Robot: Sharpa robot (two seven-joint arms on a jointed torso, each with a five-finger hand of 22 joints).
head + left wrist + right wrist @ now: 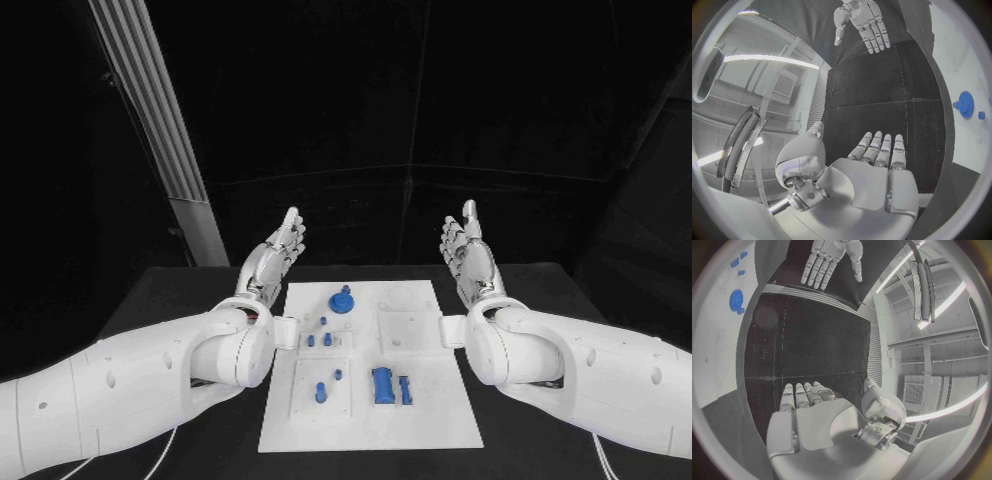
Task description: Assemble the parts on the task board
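Head view: white task board point(433, 420) lies mid-table, blue parts point(384, 385) scattered on it, a round blue gear point(342, 299) at its far end. Left hand point(273, 257) and right hand point(469, 255) flank it, fingers extended, empty. Wrist views: both palms flat, holding nothing.

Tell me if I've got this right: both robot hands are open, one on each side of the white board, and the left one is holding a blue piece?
Not quite. The left robot hand holds nothing, as the head view shows; its fingers are spread and empty, like the right robot hand. The blue parts lie on the task board.
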